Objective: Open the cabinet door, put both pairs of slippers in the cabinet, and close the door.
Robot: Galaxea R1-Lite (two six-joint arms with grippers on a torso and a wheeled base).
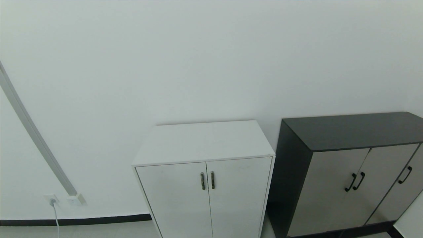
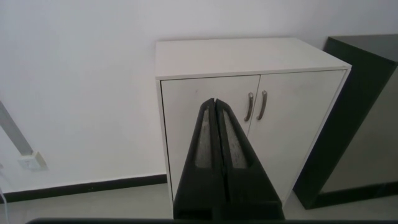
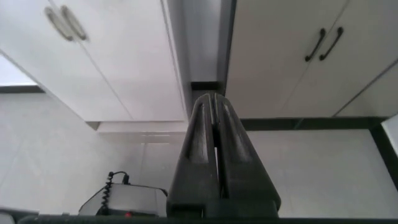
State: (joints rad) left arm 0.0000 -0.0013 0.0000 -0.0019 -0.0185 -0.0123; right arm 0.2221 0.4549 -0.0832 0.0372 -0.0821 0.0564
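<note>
Black cabinet (image 1: 350, 130): the widest piece, standing against the wall just beside the white one on the robot's right, with pale doors and dark curved handles, all shut.

White cabinet (image 1: 203, 142): stands on the floor against the wall, central in the head view, and is probably the one to open. It looks like a rigid board carcass, heavy enough to stay put when a door is pulled.

Right door (image 1: 238, 195) and left door (image 1: 175, 198): both shut flush, meeting at the middle seam. The panels are stiff, flat and smooth, with no edge to catch. Each should swing outward on hinges at its outer side, lightly at first against a catch.

Left gripper (image 2: 215, 102): jaws pressed together, nothing between them, held well apart from the white cabinet front and facing it.

Right gripper (image 3: 214, 98): jaws likewise together and empty, low and pointing at the gap between the two cabinets.

Door handles (image 1: 202, 180) (image 1: 212, 179): two slim upright metal bars just beside the seam. They are hard and likely slippery. The best hold is around the bar's middle, pulling in an arc.
</note>
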